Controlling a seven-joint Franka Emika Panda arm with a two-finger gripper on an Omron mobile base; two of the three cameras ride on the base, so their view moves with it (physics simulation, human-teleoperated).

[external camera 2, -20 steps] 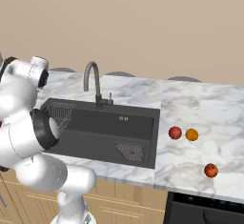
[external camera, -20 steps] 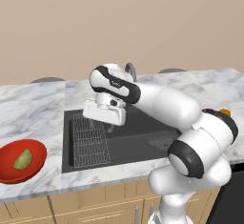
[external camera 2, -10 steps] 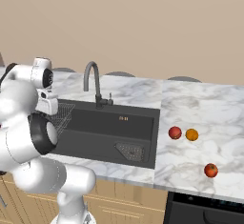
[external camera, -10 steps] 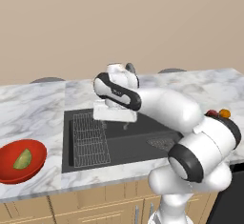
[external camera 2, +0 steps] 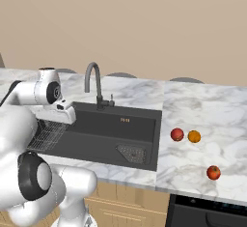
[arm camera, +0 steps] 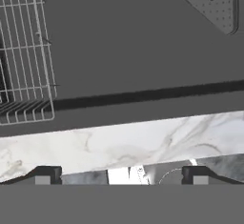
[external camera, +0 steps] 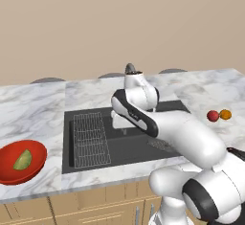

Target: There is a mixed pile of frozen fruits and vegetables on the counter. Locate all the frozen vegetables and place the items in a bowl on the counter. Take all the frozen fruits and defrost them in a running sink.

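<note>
Claw [arm camera: 121, 174] is wide open w/ nothing in it, over the sink [external camera: 119, 142], green wedge [external camera: 22, 160] in the red bowl [external camera: 9, 171], other 3 balls far off on the tabletop [external camera 2: 202, 105], so it might grab the orange ball [external camera 2: 194, 136] vs. its close pinkish-red neighbor [external camera 2: 177, 134].

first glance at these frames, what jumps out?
The white arm sweeps across the dark sink, its open, empty hand over the basin's near edge. At the left end of the counter a glossy red bowl holds the green wedge. Right of the sink lie three small balls: a pinkish-red ball beside an orange ball, and a small red ball nearer the counter's front edge.
</note>
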